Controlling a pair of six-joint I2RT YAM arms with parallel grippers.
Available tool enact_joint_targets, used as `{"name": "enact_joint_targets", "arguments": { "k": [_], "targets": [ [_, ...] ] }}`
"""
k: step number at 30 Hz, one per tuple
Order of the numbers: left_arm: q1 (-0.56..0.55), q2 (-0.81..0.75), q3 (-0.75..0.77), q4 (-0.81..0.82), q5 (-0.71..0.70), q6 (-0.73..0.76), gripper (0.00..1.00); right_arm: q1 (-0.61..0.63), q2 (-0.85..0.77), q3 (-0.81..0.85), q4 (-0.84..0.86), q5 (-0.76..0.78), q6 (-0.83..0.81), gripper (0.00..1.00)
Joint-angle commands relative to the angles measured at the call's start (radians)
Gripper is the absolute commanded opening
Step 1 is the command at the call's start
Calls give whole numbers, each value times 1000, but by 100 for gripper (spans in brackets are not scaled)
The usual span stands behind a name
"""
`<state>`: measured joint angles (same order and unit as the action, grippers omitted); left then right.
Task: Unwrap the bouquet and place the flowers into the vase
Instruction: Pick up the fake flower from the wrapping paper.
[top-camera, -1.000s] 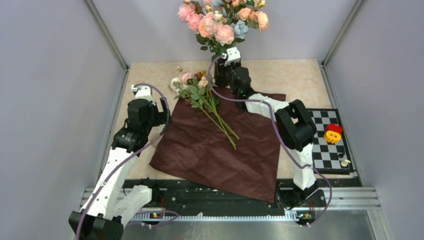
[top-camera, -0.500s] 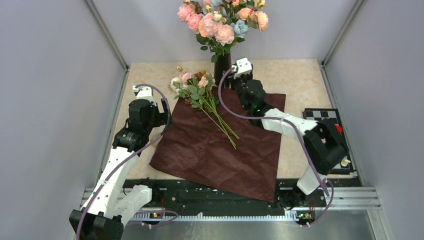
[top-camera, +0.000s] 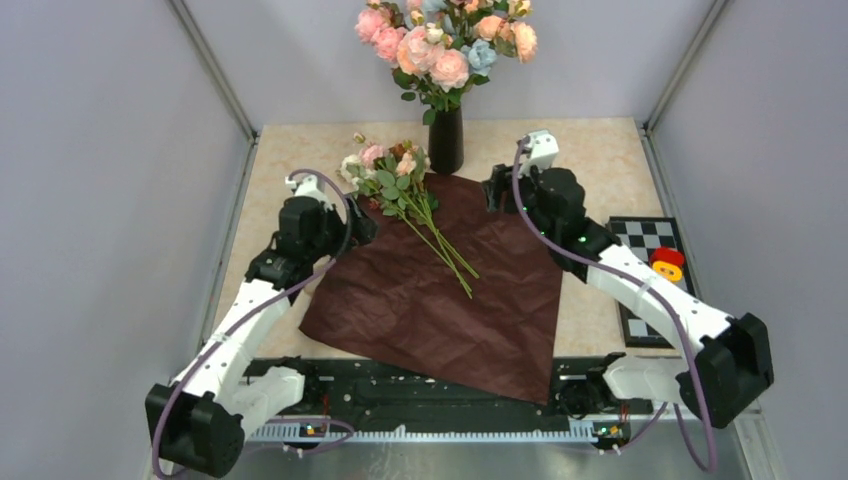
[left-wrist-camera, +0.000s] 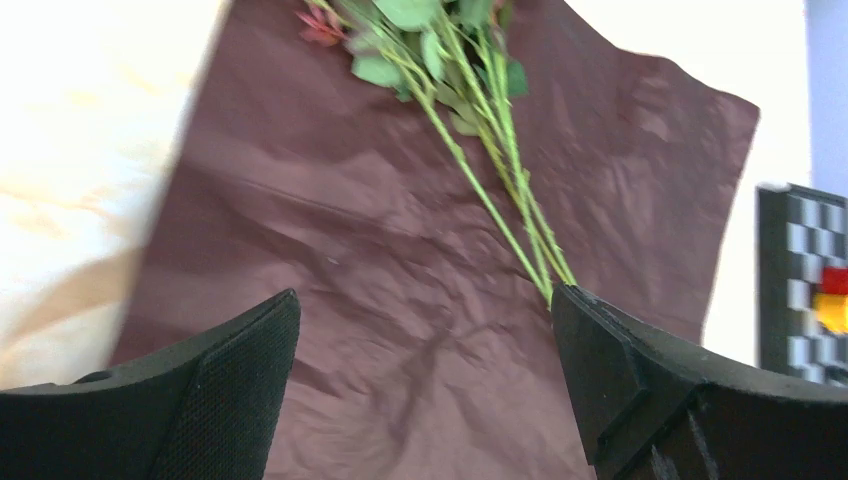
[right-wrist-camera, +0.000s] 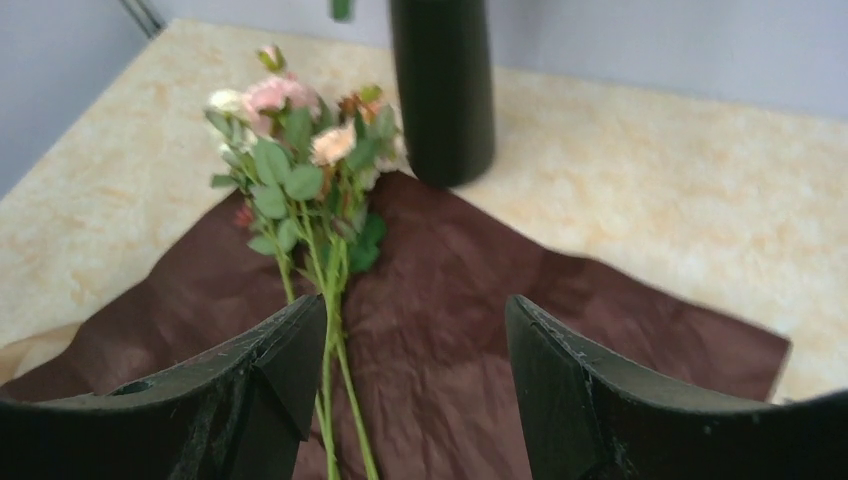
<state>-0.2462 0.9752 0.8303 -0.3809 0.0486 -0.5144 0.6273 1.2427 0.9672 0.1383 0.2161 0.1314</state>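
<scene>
Beige surface (top-camera: 600, 150), maroon paper (top-camera: 440, 300) spread flat. From my right claw (right-wrist-camera: 415, 340): flowers (right-wrist-camera: 300, 170) ahead-left, vase (right-wrist-camera: 442, 90) straight ahead. My left claw (left-wrist-camera: 420, 330) hovers over paper. Both gaping, empty.

— Where do the flowers (top-camera: 400, 190) lie?
— On the paper sheet (top-camera: 440, 310), heads past its far-left edge, stems running near-right.
— And the vase (top-camera: 446, 140)?
— On the counter (top-camera: 590, 140), just behind the sheet's far corner. A checkered board (top-camera: 638, 238) lies right of the sheet.
</scene>
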Motion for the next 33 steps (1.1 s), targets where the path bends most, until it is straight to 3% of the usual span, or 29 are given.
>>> {"name": "enact_joint_targets", "arguments": {
  "k": [1,5,8,15,23,33],
  "targets": [
    [-89,64,-64,210,62,-238,98,-114,-98,-17,-218,-96,131,67],
    [-219,219,-20,279,0,-279,99,-187,-142,-39,-268,-155,168,67],
    [-263,395,58,292,54,-323,96,-224,-169,-59,-281,-186,190,66],
    [-322,647,196,371,73,-354,77,-253,-224,-109,-289,-253,237,65],
    [-326,801,282,364,63,-334,53,-255,-243,-147,-290,-285,259,64],
    [-326,856,304,353,31,-316,37,-256,-244,-145,-289,-299,264,64]
  ]
}}
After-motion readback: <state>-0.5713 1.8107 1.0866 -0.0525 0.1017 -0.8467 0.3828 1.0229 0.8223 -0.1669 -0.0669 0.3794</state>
